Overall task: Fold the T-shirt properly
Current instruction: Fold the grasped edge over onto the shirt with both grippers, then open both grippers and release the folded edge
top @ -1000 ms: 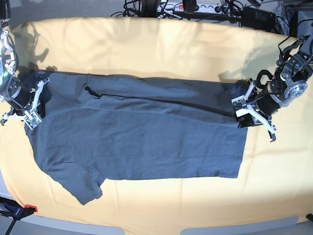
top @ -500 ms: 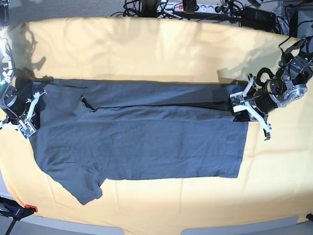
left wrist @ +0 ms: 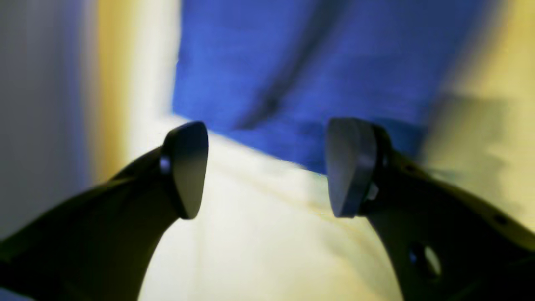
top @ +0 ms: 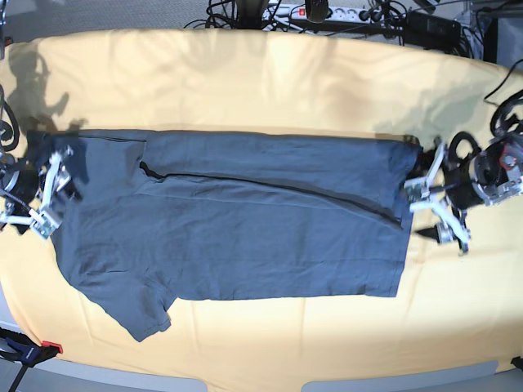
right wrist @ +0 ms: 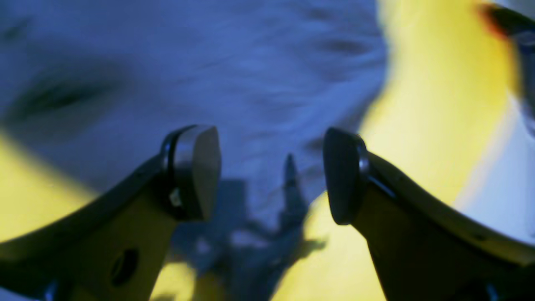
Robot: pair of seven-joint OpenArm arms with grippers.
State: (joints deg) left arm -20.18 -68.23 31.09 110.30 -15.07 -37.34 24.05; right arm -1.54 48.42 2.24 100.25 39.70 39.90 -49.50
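both grippers stand with jaws apart and nothing between them — the left gripper (top: 435,202) sits just off the hem end of the t-shirt (top: 237,212), the right gripper (top: 45,193) at the collar end, each near the cloth's edge but not holding it. the shirt lies stretched across the middle of the yellow tablecloth (top: 270,73), its far long side already turned in over the body, one sleeve (top: 139,306) sticking out toward the front. i'd judge one lengthwise fold is laid and let go; next the front side wants the same, so both arms need fresh grips along that near edge. plenty of bare cloth front and back — cables (top: 327,15) crowd only the far rim.
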